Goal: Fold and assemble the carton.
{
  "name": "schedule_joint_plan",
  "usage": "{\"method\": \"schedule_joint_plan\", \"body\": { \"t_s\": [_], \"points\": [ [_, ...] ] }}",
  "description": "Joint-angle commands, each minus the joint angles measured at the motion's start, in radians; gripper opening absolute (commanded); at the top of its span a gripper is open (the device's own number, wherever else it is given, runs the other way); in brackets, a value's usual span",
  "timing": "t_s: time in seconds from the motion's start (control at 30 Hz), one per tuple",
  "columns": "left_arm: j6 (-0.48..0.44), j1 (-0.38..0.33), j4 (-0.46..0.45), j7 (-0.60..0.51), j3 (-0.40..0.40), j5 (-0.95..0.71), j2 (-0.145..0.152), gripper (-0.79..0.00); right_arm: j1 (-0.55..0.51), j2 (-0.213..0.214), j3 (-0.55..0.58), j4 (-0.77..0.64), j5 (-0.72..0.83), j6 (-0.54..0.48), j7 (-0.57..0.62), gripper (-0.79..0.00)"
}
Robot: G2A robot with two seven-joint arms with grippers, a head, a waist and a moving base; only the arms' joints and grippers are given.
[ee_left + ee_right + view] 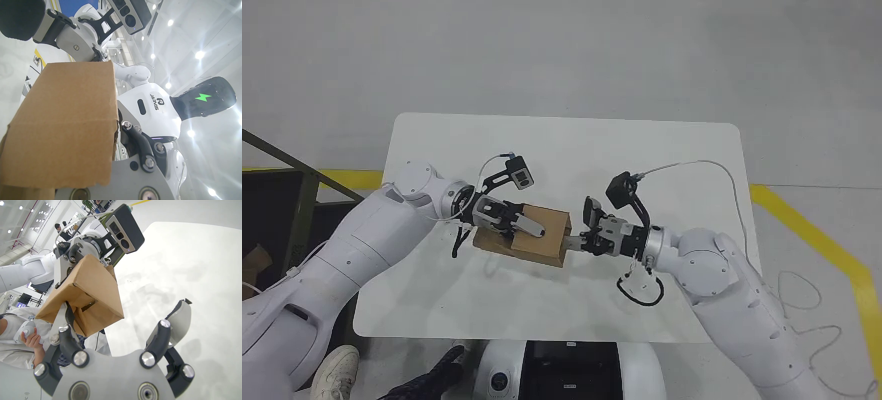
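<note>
A brown carton is held in my left gripper over the near middle of the white table. My left gripper is shut on the carton's left end, one finger lying along its outer wall. In the left wrist view the carton's side is close up, with one finger beside it. My right gripper is open at the carton's right end. One of its fingers reaches into the carton's open end, where the flaps are partly folded in; the other finger stands wide apart over the table.
A thin white cable runs from my right wrist across the table's right part. A dark green frame stands off the table's left side. The table's front edge lies well below the carton.
</note>
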Motion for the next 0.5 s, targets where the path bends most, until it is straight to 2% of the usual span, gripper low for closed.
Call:
{"method": "schedule_joint_plan", "body": {
  "t_s": [0.0, 0.47],
  "points": [
    [0.0, 0.0, 0.0, 0.0, 0.0, 0.0, 0.0, -0.785, 0.0, 0.001, 0.002, 0.001, -0.003, 0.002, -0.001, 0.0],
    [0.0, 0.0, 0.0, 0.0, 0.0, 0.0, 0.0, -0.785, -0.14, 0.037, 0.168, -0.063, -0.012, -0.013, -0.038, 0.0]
  ]
}}
